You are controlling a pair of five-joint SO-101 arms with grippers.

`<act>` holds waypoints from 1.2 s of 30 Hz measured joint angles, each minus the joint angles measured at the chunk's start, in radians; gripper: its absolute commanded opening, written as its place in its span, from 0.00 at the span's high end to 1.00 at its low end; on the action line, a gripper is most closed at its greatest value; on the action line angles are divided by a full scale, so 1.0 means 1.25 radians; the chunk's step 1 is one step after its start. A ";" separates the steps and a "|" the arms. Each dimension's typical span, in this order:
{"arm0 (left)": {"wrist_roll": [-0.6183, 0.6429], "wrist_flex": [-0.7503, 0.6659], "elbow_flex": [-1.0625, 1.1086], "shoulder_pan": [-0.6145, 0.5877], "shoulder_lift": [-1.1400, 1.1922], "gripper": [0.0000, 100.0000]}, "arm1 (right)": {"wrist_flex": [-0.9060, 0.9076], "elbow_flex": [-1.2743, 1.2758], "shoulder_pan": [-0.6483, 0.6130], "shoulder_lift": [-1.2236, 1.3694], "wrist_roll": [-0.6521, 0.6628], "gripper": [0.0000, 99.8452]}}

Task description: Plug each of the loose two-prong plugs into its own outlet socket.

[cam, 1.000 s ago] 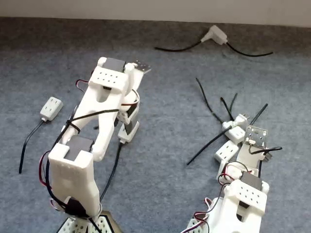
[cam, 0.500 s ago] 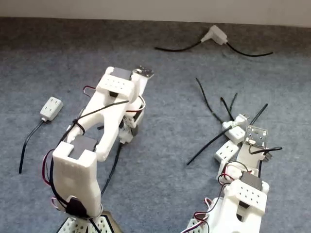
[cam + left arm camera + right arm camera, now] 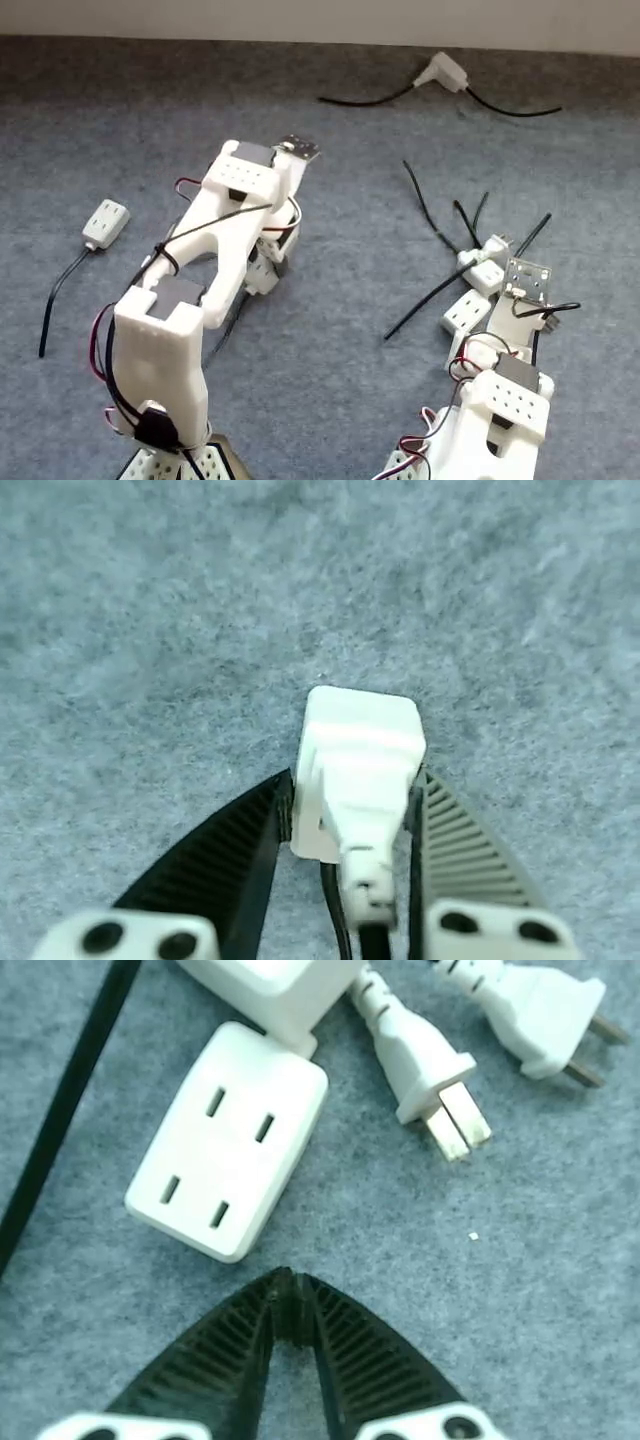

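A white plug between part-open fingers of the left gripper, near surface centre; right gripper pinched shut, empty, at 4 o'clock. Next, likely: left gripper rising and reaching toward the 12 o'clock edge.

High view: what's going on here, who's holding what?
The left claw is part open around a white connector with a black cord, on the grey carpet; I cannot tell if it is a plug or a socket. The right claw is shut and empty, beside an outlet block with a loose plug and a second plug nearby. The block's slots are empty.
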 measured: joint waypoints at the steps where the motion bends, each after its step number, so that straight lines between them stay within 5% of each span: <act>1: -0.001 0.001 -0.002 0.000 0.000 0.82 | 0.000 0.000 0.000 0.000 0.000 0.99; 13: -0.033 0.049 -0.038 0.001 0.012 0.83 | 0.000 0.000 0.000 0.000 0.000 0.99; 19: -0.034 0.033 -0.048 0.005 0.053 0.98 | 0.000 0.000 0.000 0.000 0.000 0.99; 22: -0.032 0.037 -0.081 0.005 0.055 0.98 | 0.000 0.000 0.000 0.000 0.000 0.99; 36: -0.037 0.141 -0.544 0.004 0.059 0.90 | 0.000 0.000 0.000 0.000 0.000 0.99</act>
